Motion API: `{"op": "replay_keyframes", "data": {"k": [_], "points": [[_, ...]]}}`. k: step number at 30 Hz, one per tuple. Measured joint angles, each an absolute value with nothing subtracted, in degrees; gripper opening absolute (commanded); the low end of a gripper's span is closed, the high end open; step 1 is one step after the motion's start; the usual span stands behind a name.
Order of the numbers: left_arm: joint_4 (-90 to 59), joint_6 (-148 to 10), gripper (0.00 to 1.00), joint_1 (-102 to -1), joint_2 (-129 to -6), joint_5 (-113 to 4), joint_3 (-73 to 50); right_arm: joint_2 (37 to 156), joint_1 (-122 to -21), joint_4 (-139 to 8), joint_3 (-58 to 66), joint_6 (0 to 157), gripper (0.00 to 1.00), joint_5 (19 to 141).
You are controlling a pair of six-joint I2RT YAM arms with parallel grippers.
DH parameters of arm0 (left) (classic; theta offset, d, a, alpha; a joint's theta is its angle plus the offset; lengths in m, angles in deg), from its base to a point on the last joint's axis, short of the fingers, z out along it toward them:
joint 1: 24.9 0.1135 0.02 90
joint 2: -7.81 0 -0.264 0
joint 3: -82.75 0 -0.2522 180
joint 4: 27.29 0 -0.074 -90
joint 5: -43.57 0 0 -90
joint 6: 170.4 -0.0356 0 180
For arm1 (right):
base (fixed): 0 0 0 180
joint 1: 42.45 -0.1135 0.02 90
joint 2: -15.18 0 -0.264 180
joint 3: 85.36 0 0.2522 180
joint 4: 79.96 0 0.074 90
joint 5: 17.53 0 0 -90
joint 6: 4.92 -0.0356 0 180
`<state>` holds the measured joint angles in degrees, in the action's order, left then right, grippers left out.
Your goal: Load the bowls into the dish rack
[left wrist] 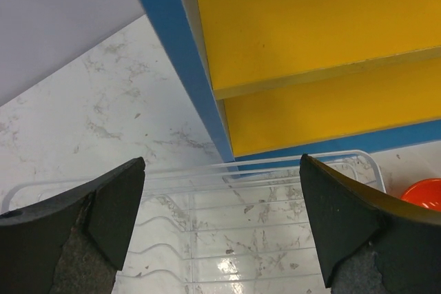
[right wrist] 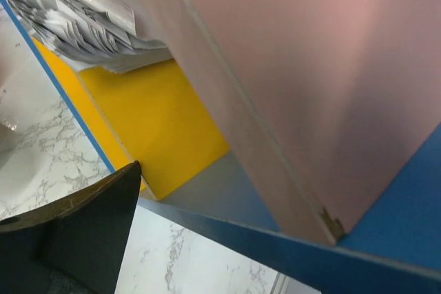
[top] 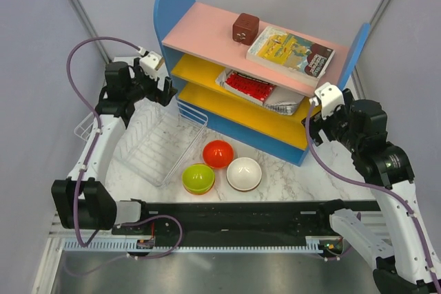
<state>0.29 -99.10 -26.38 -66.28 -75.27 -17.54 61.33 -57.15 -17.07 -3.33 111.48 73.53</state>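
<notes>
Three bowls show on the marble in the top view: a red bowl point(top: 218, 153), a lime green bowl point(top: 198, 177) with an orange rim under it, and a white bowl point(top: 244, 173). The white wire dish rack point(top: 157, 144) lies left of them with nothing in it. My left gripper point(top: 164, 93) hangs open over the rack's far end; in its wrist view the left gripper point(left wrist: 222, 170) frames the dish rack point(left wrist: 275, 191), and the red bowl point(left wrist: 422, 194) peeks in at the right edge. My right gripper point(top: 315, 119) is open by the shelf unit's right end, holding nothing; only one of its fingers point(right wrist: 89, 232) shows.
The blue shelf unit point(top: 172, 12) with pink and yellow shelves stands behind the rack and bowls. A brown cube point(top: 245, 29) and a book point(top: 291, 51) lie on top, a red item point(top: 249, 86) on the yellow shelf. The black rail point(top: 227, 211) runs along the near edge.
</notes>
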Motion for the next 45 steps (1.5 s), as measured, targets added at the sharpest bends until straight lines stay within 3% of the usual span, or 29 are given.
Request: {"op": "replay_keyframes", "data": {"k": [14, 30, 45], "points": [[-5.4, -100.1, 1.0, -27.0, -70.3, -78.3, -18.3, 65.0, -56.7, -32.1, -9.8, 106.4, 0.98, 71.7], [-6.4, -101.1, 1.0, -27.5, -76.6, -78.0, -17.3, 87.2, -53.1, -56.5, -8.9, 108.4, 0.98, 54.3], [-6.8, -101.1, 1.0, -30.0, -78.6, -76.5, -17.2, 99.3, -49.0, -73.1, -7.8, 111.0, 0.98, 56.4]]}}
